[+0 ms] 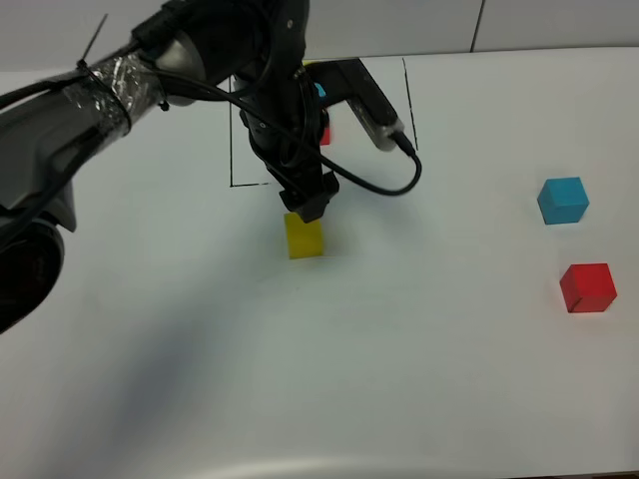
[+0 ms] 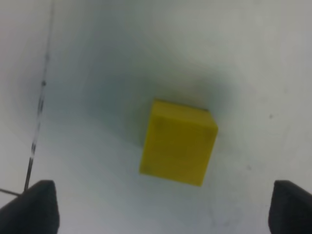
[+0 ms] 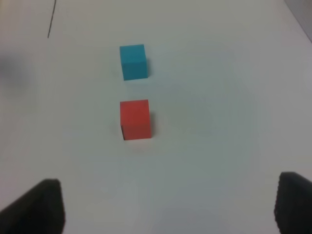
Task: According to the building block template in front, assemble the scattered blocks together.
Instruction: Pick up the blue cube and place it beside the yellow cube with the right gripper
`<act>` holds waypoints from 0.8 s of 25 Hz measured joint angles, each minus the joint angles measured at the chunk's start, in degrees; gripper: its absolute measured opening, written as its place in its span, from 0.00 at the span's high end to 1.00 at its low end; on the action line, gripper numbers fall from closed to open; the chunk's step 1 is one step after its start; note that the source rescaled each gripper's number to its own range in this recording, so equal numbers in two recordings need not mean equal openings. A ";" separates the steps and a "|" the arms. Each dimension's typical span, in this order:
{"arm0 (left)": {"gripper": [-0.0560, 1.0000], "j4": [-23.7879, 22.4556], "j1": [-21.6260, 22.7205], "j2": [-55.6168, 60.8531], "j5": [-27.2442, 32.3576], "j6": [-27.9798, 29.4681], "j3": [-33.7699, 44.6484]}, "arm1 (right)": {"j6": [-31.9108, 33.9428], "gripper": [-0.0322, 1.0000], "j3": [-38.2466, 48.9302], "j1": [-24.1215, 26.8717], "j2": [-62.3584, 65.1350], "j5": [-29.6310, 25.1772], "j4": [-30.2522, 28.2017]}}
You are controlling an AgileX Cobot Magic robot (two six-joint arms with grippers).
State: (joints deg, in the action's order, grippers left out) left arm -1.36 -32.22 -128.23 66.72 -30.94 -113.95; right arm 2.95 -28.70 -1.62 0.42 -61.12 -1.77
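The yellow cube (image 1: 304, 238) (image 2: 178, 143) rests on the white table just in front of the black outline. My left gripper (image 1: 310, 203) (image 2: 163, 209) hovers directly over it, open, both fingertips (image 2: 34, 207) well clear of its sides. The building block template (image 1: 323, 134) is mostly hidden behind my left arm; only slivers of red, cyan and yellow show inside the outline (image 1: 232, 150). At the right lie the cyan-blue cube (image 1: 563, 200) (image 3: 133, 62) and the red cube (image 1: 587, 287) (image 3: 135, 119), a short gap apart. My right gripper (image 3: 165, 207) is open with nothing in it, short of the red cube.
The left arm and its black cable (image 1: 379, 185) cross over the framed area. A black drawn line (image 2: 39, 112) runs beside the yellow cube in the left wrist view. The white table (image 1: 449, 379) carries nothing else.
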 joint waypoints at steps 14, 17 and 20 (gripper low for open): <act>0.17 -1.90 17.18 13.68 -0.47 19.01 10.90 | 0.05 0.24 0.00 0.00 0.00 0.00 0.00; 0.18 -3.24 19.94 19.38 -4.38 21.67 16.74 | 0.05 0.24 0.00 0.00 0.00 0.00 0.00; 0.19 -3.37 22.41 25.77 -8.54 23.84 22.94 | 0.05 0.24 0.00 0.00 0.00 0.00 0.00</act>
State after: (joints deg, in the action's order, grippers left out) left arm -4.72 -9.81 -102.46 58.18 -7.10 -91.00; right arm 3.00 -28.70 -1.62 0.42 -61.12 -1.77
